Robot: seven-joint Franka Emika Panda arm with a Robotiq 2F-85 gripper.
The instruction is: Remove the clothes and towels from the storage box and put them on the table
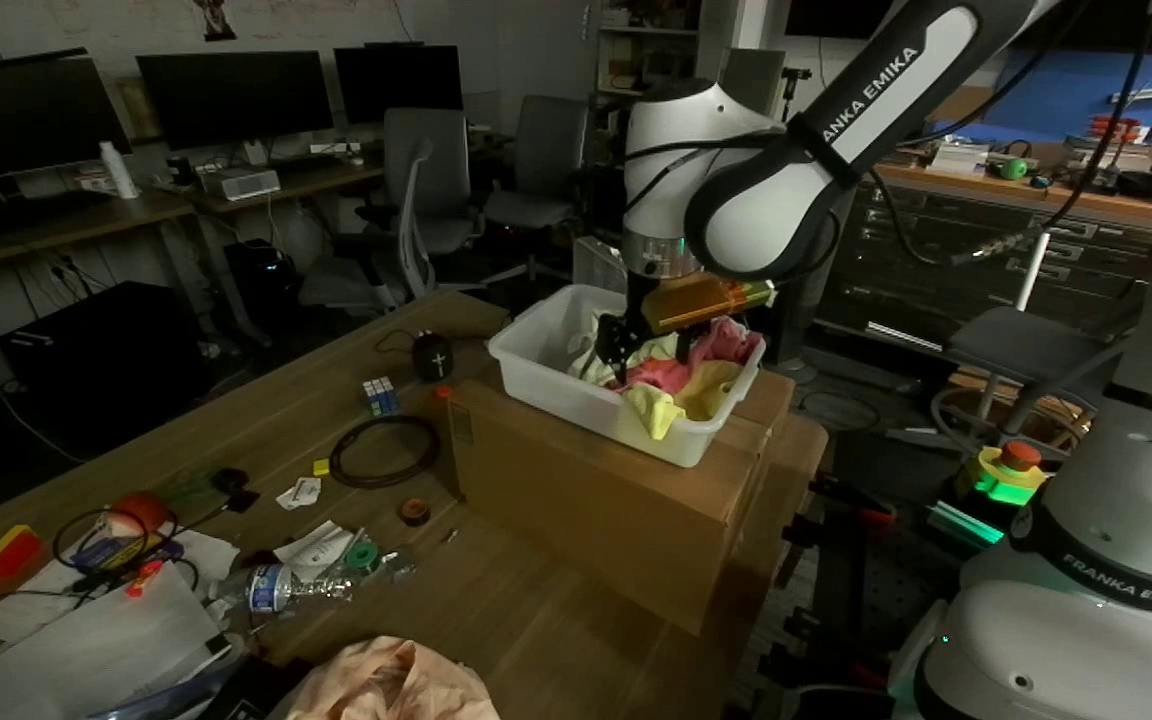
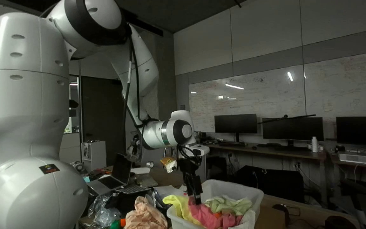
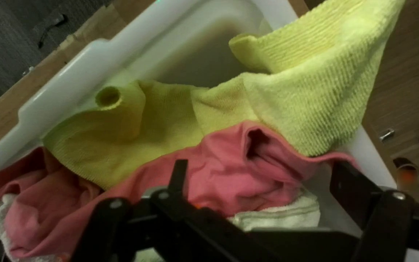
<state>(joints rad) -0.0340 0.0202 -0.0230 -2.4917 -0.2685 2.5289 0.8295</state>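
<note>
Gripper (image 3: 262, 178) nearest the wrist lens, jaws wide, nine to three o'clock, holding nothing. Pink cloth (image 3: 211, 173) shows in the gap, inside the storage box (image 3: 69, 82), long axis roughly eight to two; I'd guess closing bunches it lengthwise. Yellow towel (image 3: 282, 94) toward twelve.

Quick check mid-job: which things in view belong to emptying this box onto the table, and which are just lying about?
Part of the job: gripper, white storage box, yellow cloth, pink cloth, pale green cloth, white cloth, table; perhaps the peach cloth outside the box.

Just lying about: puzzle cube, plastic bottle, laptop, dark coil.
</note>
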